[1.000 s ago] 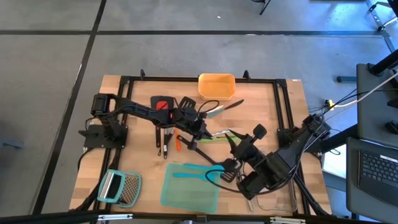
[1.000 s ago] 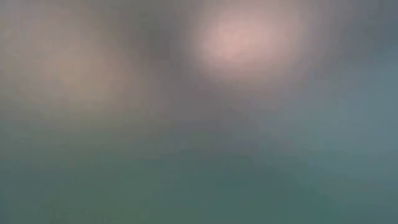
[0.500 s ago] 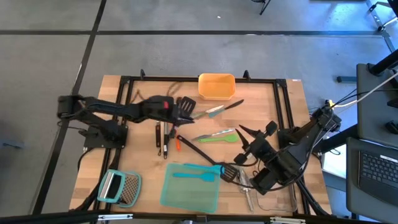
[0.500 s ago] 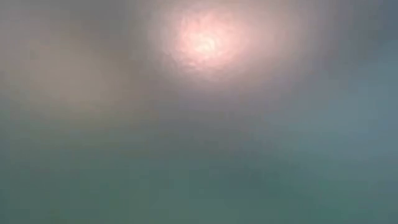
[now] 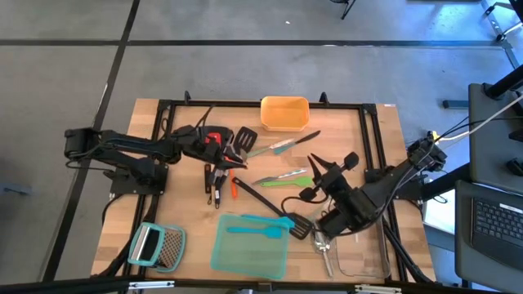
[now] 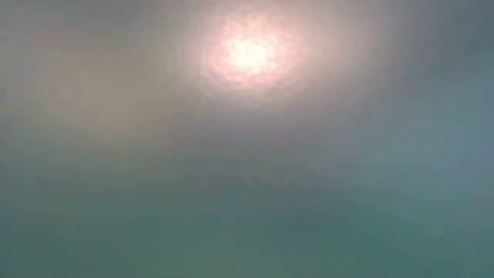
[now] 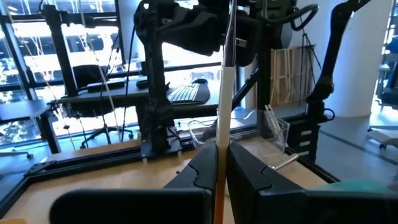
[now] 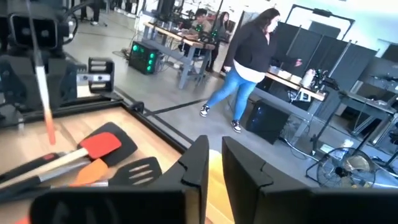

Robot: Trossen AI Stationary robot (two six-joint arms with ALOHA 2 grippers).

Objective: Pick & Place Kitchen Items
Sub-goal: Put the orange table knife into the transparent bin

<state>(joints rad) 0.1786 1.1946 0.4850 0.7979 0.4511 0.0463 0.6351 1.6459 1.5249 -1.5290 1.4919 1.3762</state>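
Utensil point(image 7: 225, 93), one, slim, pinched in left claw point(image 7: 221, 167), right claw point(image 8: 214, 163) narrowly parted, empty.

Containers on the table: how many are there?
3: an orange tub at the top edge of the overhead view, a teal tray at the bottom edge, and a clear box at lower right. None seems hidden.

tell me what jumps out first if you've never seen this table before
The scatter of utensils across the middle of the wooden table catches the eye first, with the orange tub at its far edge. Next, the left gripper is shut on a thin stick held upright, while the right gripper hovers over the utensils' right side.
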